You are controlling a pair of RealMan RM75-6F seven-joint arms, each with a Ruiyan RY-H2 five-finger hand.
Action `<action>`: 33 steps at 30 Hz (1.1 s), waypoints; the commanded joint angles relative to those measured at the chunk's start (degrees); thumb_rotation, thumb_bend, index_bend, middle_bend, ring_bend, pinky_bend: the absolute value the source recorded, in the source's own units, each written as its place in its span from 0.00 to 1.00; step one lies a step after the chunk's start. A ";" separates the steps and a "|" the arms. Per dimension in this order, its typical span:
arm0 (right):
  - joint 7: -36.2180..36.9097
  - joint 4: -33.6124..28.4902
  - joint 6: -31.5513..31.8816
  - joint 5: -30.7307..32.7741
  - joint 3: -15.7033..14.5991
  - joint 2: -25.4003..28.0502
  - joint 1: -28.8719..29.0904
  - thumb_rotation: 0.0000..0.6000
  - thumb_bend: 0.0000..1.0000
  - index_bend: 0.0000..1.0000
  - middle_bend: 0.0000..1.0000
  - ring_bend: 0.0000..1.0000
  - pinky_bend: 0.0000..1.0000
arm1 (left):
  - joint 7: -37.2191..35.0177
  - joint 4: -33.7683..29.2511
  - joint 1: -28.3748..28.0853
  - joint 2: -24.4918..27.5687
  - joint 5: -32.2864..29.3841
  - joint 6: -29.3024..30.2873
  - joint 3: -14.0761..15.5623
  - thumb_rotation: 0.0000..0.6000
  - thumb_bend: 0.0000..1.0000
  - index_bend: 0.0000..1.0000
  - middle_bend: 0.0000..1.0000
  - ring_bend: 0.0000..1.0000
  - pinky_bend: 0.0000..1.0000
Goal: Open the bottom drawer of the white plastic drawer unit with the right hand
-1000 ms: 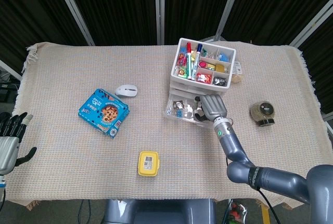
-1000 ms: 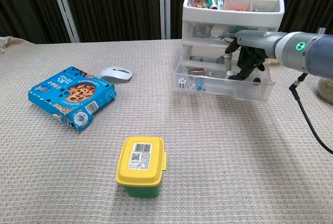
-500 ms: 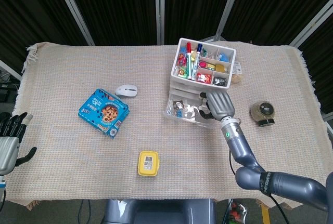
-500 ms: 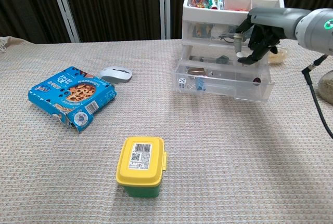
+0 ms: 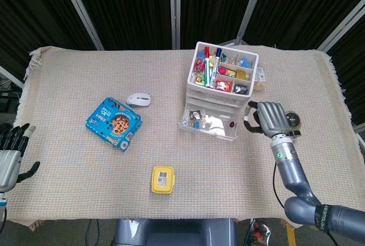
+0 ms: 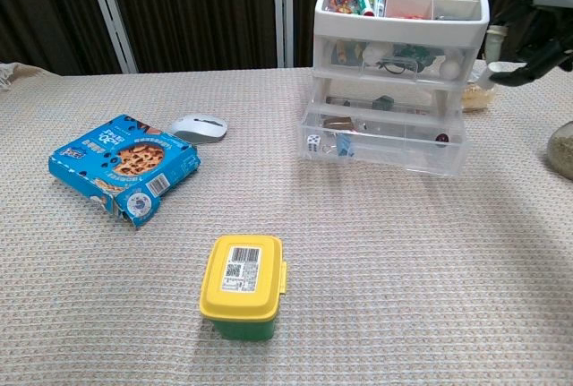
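The white plastic drawer unit (image 5: 221, 83) stands at the back centre of the table, with an open tray of pens and small items on top. Its bottom drawer (image 5: 208, 124) is pulled out toward me and shows a die and small parts; in the chest view the bottom drawer (image 6: 385, 148) juts past the upper ones. My right hand (image 5: 268, 118) hovers to the right of the unit, apart from it, fingers loosely spread and holding nothing. At the chest view's right edge the right hand (image 6: 535, 35) is level with the unit's top. My left hand (image 5: 11, 153) hovers open at the table's left edge.
A blue cookie box (image 5: 114, 123) and a white mouse (image 5: 138, 99) lie to the left. A yellow-lidded container (image 5: 162, 178) sits near the front. A round jar (image 5: 290, 124) stands just right of my right hand.
My right hand has let go of the bottom drawer's front and drawn away to the right and upward. The drawer stays pulled out. The left hand has not moved.
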 commanded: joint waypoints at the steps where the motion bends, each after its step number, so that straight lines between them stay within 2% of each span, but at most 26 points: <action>1: 1.30 -0.38 0.41 0.56 -0.50 1.91 -1.95 1.00 0.30 0.63 0.95 0.96 0.72 | 0.10 -0.07 0.01 -0.01 -0.05 0.01 -0.02 1.00 0.32 0.00 0.00 0.00 0.00; 8: 3.95 0.62 0.71 2.88 -2.33 2.81 -6.30 1.00 0.30 0.62 0.95 0.96 0.72 | 0.42 -0.21 0.00 -0.04 -0.20 -0.02 -0.08 1.00 0.32 0.00 0.00 0.00 0.00; 12: 3.48 3.54 -0.56 4.12 -3.02 1.75 -6.71 1.00 0.30 0.62 0.95 0.96 0.72 | 0.55 -0.26 0.01 -0.06 -0.22 0.01 -0.08 1.00 0.32 0.00 0.00 0.00 0.00; 14: 3.19 6.93 -1.90 6.49 -3.00 0.55 -6.64 1.00 0.30 0.62 0.95 0.96 0.72 | 0.70 -0.29 0.04 -0.10 -0.31 0.04 -0.11 1.00 0.32 0.00 0.00 0.00 0.00; 18: 2.06 13.57 -4.37 10.36 -2.12 -2.16 -5.68 1.00 0.30 0.62 0.95 0.96 0.72 | 1.17 -0.45 0.03 -0.19 -0.57 0.04 -0.23 1.00 0.32 0.00 0.00 0.00 0.00; 21: 2.32 15.47 -5.78 12.13 -1.60 -2.96 -5.72 1.00 0.30 0.62 0.95 0.96 0.72 | 1.40 -0.57 0.03 -0.22 -0.68 0.04 -0.26 1.00 0.32 0.00 0.00 0.00 0.00; 27: 1.73 20.57 -6.36 11.57 -1.66 -5.80 -5.63 1.00 0.30 0.62 0.95 0.96 0.72 | 1.62 -0.64 0.02 -0.27 -0.74 0.05 -0.29 1.00 0.32 0.00 0.00 0.00 0.00; 33: 1.86 24.70 -5.87 12.26 0.60 -8.00 -4.99 1.00 0.30 0.62 0.95 0.96 0.72 | 1.79 -0.67 0.02 -0.31 -0.90 0.00 -0.34 1.00 0.32 0.00 0.00 0.00 0.00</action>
